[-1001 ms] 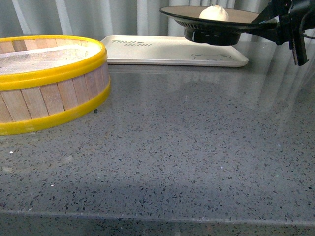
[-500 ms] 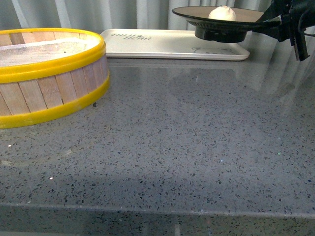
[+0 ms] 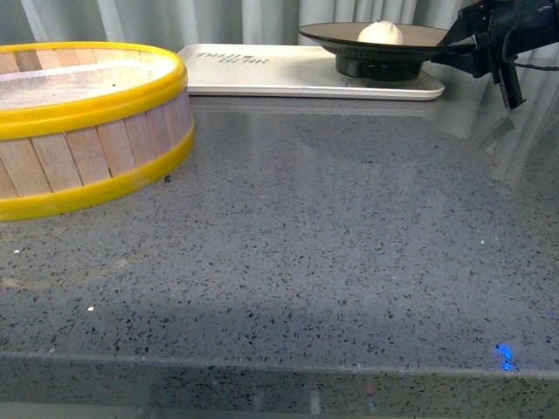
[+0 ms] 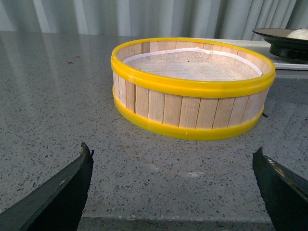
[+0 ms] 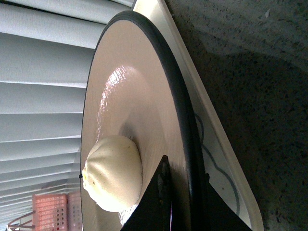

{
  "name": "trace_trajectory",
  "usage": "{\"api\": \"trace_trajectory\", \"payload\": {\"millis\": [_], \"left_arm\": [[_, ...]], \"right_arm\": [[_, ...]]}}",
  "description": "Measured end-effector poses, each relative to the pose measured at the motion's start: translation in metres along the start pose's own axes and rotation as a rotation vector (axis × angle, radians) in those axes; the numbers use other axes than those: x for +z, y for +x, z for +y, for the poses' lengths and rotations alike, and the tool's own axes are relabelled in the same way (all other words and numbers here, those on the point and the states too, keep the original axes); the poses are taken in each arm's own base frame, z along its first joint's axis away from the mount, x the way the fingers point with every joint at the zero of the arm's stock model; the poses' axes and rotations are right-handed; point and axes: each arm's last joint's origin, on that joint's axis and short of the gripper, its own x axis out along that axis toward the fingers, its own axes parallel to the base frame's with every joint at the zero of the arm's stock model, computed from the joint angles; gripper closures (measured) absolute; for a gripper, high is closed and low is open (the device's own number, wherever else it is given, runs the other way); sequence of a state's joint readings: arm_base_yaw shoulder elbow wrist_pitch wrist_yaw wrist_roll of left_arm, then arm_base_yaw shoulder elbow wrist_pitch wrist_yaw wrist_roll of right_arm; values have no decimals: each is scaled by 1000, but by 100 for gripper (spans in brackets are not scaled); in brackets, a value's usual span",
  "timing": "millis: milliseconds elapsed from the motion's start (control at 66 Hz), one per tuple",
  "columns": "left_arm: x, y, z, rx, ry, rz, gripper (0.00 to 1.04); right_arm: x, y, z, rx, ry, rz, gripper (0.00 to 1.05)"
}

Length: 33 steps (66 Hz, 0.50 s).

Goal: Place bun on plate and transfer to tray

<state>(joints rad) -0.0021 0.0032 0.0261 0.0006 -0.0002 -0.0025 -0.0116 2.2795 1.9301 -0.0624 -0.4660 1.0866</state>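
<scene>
The right gripper (image 3: 461,48) is pinching the plate (image 3: 323,33) by its rim, jaws narrowed onto that edge. The bun (image 3: 381,33) is sitting on the plate just past the gripper. The tray (image 3: 262,74) is lying under the plate, below and ahead of the gripper; whether the foot is touching it is unclear. The left gripper (image 4: 173,187) is gaping wide, holding nothing, with the basket (image 4: 192,110) straight ahead.

Front cam low, facing tray (image 3: 262,78) across counter (image 3: 306,262); left wrist cam low, near basket (image 4: 192,103); right wrist cam v. close on plate (image 5: 144,86); all share plate
</scene>
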Motion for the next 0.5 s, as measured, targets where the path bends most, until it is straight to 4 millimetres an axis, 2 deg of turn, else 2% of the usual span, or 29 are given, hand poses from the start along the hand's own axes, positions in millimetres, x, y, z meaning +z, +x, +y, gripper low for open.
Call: {"api": "trace_trajectory", "payload": {"millis": [500], "left_arm": [[0,0,0,0,0,0,7]], "right_arm": [[13,24,4,-21,-10,31,102]]}}
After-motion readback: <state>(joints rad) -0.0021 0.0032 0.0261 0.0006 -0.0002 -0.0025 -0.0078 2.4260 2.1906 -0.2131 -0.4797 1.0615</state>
